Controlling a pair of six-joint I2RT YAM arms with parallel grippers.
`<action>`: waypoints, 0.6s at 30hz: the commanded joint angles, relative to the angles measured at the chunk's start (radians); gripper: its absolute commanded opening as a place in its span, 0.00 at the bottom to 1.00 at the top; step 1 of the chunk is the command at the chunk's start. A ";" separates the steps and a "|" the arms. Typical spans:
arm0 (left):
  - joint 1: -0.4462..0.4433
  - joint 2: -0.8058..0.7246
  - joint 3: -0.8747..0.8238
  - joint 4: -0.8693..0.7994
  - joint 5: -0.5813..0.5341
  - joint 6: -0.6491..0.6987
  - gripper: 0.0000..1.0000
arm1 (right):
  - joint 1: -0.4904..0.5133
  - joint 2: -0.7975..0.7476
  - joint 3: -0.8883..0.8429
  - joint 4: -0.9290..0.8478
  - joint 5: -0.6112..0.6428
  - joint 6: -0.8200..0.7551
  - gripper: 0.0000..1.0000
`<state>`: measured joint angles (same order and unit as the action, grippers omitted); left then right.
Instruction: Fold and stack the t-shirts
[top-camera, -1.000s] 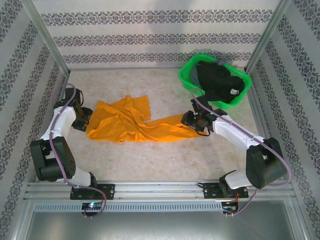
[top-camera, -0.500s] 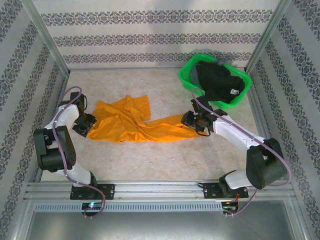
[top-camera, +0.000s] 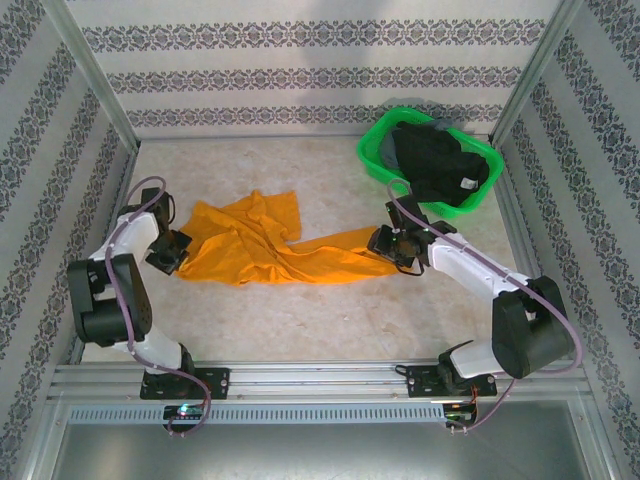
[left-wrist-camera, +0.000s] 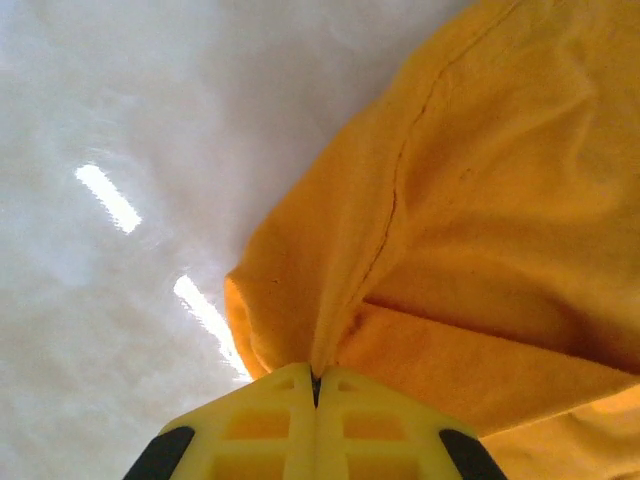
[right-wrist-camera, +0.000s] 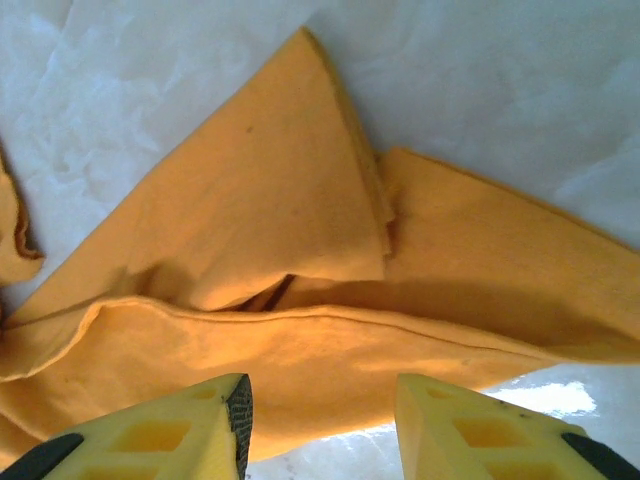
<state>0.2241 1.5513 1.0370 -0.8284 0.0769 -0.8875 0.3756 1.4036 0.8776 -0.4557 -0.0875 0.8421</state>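
Since a second ago the left arm has moved its elbow out away from its base, and the left gripper (top-camera: 168, 254) has slid a little nearer along the table (top-camera: 300, 320). It is now at the left corner of the orange t-shirt (top-camera: 245, 245). Seen from its wrist, the yellow fingers (left-wrist-camera: 260, 430) are pressed together with a fold of orange cloth pinched between them. The right gripper (top-camera: 383, 242) has barely shifted. It sits at the shirt's right tail, jaws spread well apart above the hem, gripping nothing. The shirt lies crumpled across the middle of the table between the two grippers. Farther back, in the far right corner, the black t-shirts (top-camera: 440, 165) are heaped in a green basket (top-camera: 372, 152), and some black cloth spills over its near rim.
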 joint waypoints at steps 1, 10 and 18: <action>0.011 -0.161 -0.012 -0.032 -0.109 -0.039 0.00 | -0.030 -0.060 -0.040 -0.008 0.069 0.057 0.43; 0.020 -0.547 -0.218 0.074 -0.278 -0.289 0.00 | -0.072 -0.036 -0.079 0.054 -0.008 0.207 0.31; 0.023 -0.711 -0.335 0.081 -0.258 -0.311 0.00 | 0.015 0.074 -0.032 0.083 -0.065 0.239 0.33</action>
<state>0.2352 0.8562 0.7292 -0.7654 -0.1692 -1.1522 0.3504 1.4364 0.8165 -0.3908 -0.1181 1.0489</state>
